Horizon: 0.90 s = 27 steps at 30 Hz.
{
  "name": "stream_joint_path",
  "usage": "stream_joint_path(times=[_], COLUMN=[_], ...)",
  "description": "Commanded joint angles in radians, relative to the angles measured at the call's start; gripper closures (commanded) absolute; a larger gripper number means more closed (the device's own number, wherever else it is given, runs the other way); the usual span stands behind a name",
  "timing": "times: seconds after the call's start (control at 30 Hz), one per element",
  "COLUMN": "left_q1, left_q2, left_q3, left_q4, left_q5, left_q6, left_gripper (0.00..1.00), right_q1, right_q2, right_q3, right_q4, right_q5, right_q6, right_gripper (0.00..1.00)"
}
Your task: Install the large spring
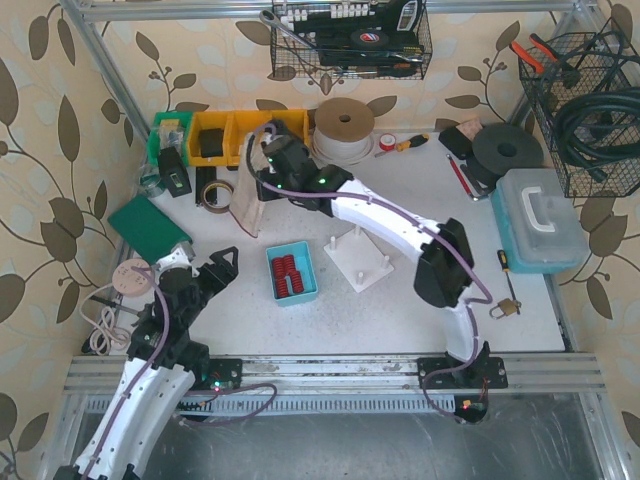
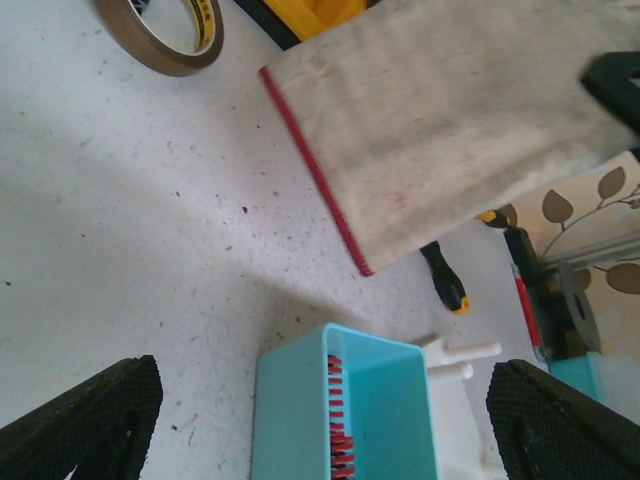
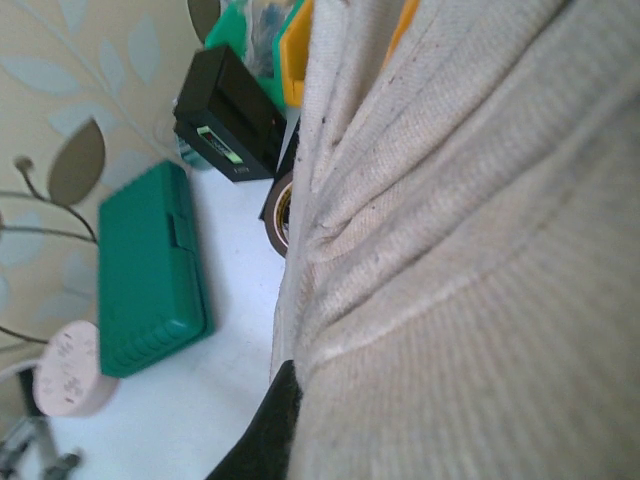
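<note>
The right gripper (image 1: 258, 172), jaws clamped on the cloth (image 1: 245, 207), holds it up, presumably to clear access, while the left gripper (image 1: 200, 268), jaws wide apart, hovers near the red springs (image 1: 288, 275) in the bin (image 1: 311, 268) beside the peg base (image 1: 360, 262).

Overhead, left wrist: springs (image 1: 289, 274) in both

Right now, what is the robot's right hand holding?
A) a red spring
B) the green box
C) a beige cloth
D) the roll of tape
C: the right gripper is shut on the beige cloth, and that cloth fills most of the right wrist view.
</note>
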Motion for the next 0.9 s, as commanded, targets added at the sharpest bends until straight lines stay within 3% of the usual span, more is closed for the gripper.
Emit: stream_joint_path(times=[0.0,0.13,0.3,0.5,0.63,0.7,0.77,0.8,0.87], left_q1=[-0.005,-0.005,-0.006,-0.007,-0.007,-0.007,-0.007,-0.006,-0.006], left_q2=[0.083,0.227,0.339,0.365,0.406,0.431,0.453,0.462,0.476], left_q3=[0.033,0.065,0.093,0.084,0.096,0.107,0.116,0.121,0.129], left_q4=[0.084,0.156,0.213,0.243,0.261,0.264,0.263,0.263,0.261], left_q5=[-0.075,-0.133,-0.089,-0.082,-0.069,-0.063,-0.055,-0.054,-0.050], left_q6=[0.057,0.096,0.113,0.113,0.121,0.125,0.125,0.125,0.125], left_gripper=[0.08,0.08,0.11,0.11,0.11,0.11,0.11,0.11,0.11], right_q1=[-0.023,-0.072,-0.122,-0.182,-0.185,-0.185,-0.185,-0.185,-0.185], right_q2=[0.137,0.285,0.519,0.576,0.644,0.659,0.639,0.625,0.596], right_q3=[0.164,0.337,0.689,0.596,0.647,0.667,0.640,0.618,0.592], right_q4=[-0.098,-0.093,-0.230,-0.137,-0.172,-0.193,-0.195,-0.191,-0.197], right_q5=[-0.083,-0.199,-0.288,-0.404,-0.473,-0.475,-0.458,-0.448,-0.430], right_q6=[-0.258,-0.278,-0.330,-0.300,-0.328,-0.345,-0.351,-0.354,-0.362], right_gripper=[1.00,1.00,1.00,1.00,0.98,0.89,0.69,0.58,0.26])
